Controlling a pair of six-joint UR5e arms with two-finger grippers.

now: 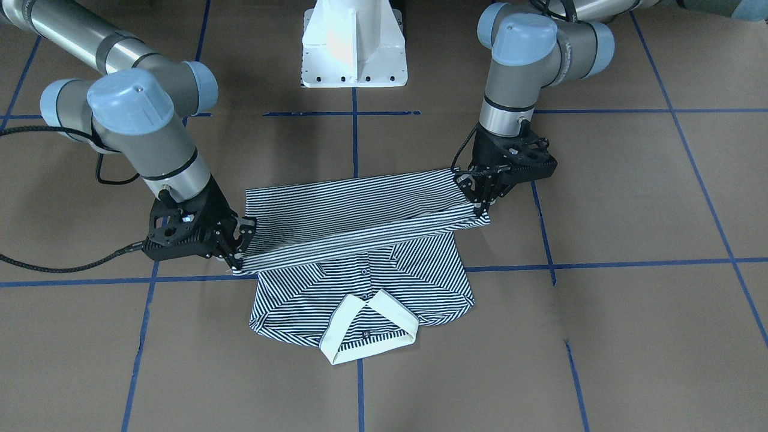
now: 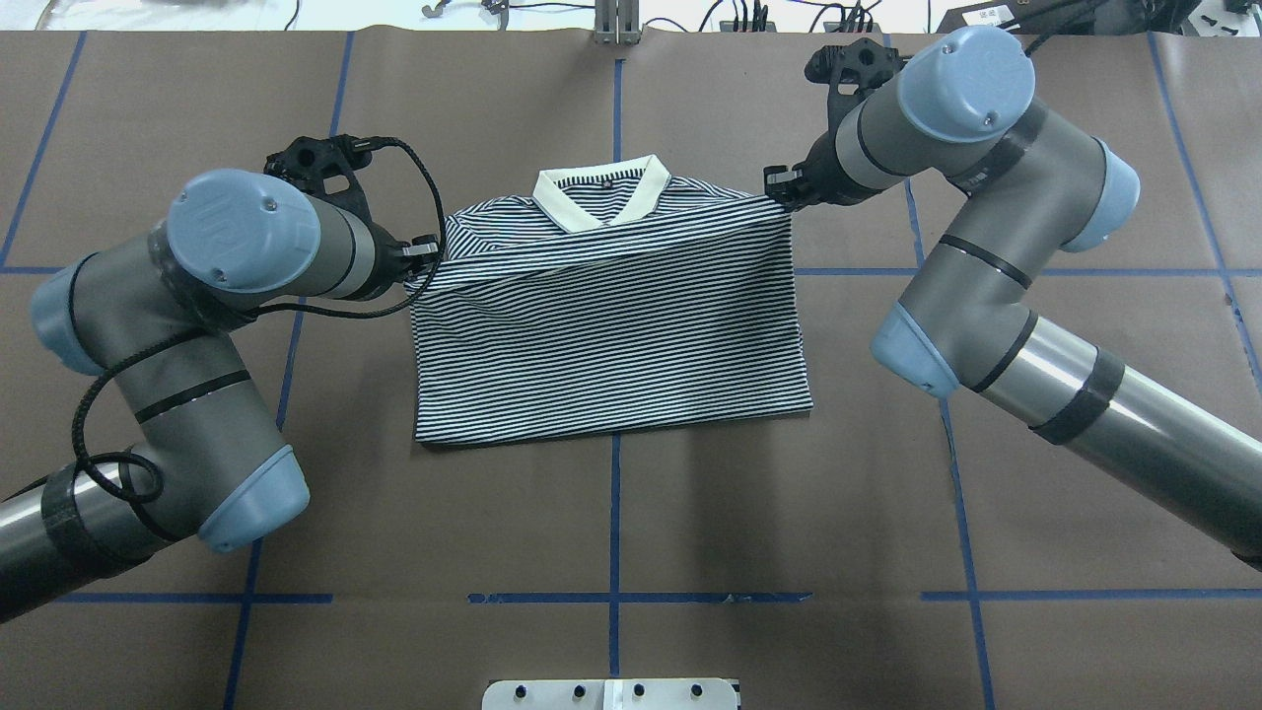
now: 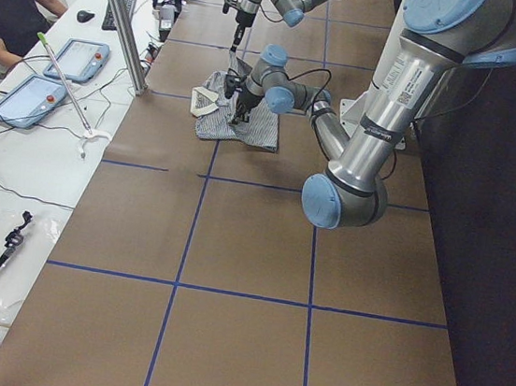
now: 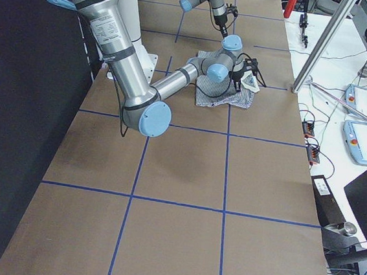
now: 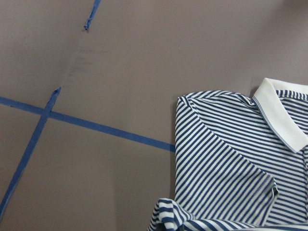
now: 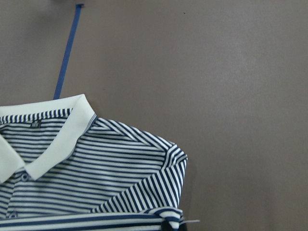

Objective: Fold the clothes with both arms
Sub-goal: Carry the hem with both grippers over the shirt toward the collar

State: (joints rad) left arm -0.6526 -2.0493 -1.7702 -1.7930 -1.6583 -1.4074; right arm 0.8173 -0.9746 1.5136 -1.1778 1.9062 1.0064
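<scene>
1. While both arms reach in low over the tabletop [image 1: 630, 198], I see the left arm [image 1: 510, 96] with its wrist pointing almost straight down. The right arm [image 1: 171, 159] leans inward, its wrist tilted toward the polo shirt [image 1: 360, 294].
2. The left jaws are clamped on one hem corner of the shirt, and the right jaws are pinched on the other corner.
3. Between the two sets of jaws the hem runs as a taut striped band, raised off the tabletop. The right jaws sit farther out from the robot's base than the left ones, so the band lies skewed.
4. Below and beyond the jaws the rest of the shirt lies flat, buttons up and sleeves folded in. Its cream collar [image 1: 369, 327] is on the side away from the base.
5. From overhead, the wrists cover the jaws and the raised cloth hides the buttons.
6. Each wrist camera shows only a bunched bit of hem at its bottom edge.
7. Both side views are too small for me to judge the grip, and the label inside the collar is too small to read.
</scene>
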